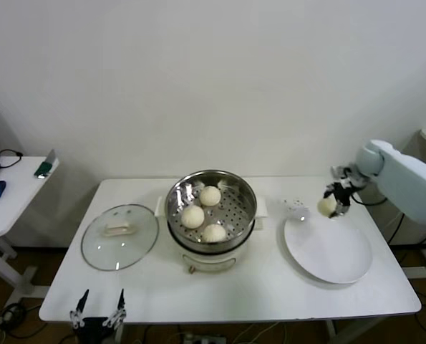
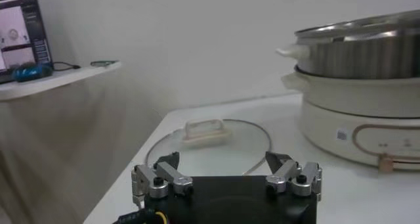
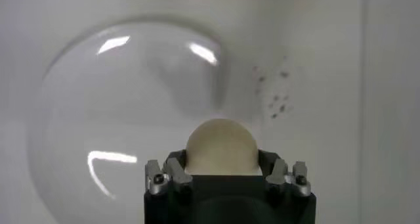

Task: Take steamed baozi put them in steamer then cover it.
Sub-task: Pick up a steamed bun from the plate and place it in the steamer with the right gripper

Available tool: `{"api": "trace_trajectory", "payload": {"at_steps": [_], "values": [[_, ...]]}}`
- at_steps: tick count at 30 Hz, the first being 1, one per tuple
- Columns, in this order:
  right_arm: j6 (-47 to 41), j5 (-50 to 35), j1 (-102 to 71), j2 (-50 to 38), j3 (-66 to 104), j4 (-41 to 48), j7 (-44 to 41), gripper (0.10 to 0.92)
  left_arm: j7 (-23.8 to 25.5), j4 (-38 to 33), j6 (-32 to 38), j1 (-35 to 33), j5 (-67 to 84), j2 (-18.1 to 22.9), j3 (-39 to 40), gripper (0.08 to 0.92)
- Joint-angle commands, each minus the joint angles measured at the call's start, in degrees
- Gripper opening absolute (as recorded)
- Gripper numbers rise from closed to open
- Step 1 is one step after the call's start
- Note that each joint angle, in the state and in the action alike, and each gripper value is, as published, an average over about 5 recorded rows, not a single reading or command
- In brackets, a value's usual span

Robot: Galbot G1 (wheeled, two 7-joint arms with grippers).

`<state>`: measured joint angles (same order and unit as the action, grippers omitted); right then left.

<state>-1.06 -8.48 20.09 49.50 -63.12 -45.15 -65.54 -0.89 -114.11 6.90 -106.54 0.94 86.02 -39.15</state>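
Glass lid (image 1: pixel 119 236) lies flat on the counter (image 1: pixel 270 294), just ahead of the left hand (image 1: pixel 97 314), which waits low at the near edge with its fingers spread and nothing between them. Next along, the steamer (image 1: pixel 211 188) stands uncovered with three steamed baozi (image 1: pixel 192 216) on its perforated tray — pale cream, smooth, round, sitting close together toward the near and left part of the tray. Far to its right, the right hand (image 1: pixel 331 208) pinches the fourth bun (image 3: pixel 221 146) between its fingers, lifted above the far edge of the white plate (image 1: pixel 341 265).

The bun looks soft, so a firm pinch could dent it, and a loose one could let it slip on the way across — it would land on the plate or counter. Lowered carelessly, it may also bump the steamer's rim or the buns already inside; the open spot seems to lie on the tray's far right.
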Motion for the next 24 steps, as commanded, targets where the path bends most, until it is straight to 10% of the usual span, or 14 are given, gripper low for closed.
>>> {"api": "trace_trajectory", "payload": {"at_steps": [1,24], "values": [[-8.1,-28.6,22.6,11.0,-22.9,-3.6,2.5,0.704,1.3,-1.3,-0.3,-0.3,-1.2,0.3,2.1,0.823],[-16.1,-47.9,26.7,27.6,-38.9,-15.5,12.2,0.704,0.1,0.4,-0.4,1.4,-2.2,0.1,2.4,0.823]]}}
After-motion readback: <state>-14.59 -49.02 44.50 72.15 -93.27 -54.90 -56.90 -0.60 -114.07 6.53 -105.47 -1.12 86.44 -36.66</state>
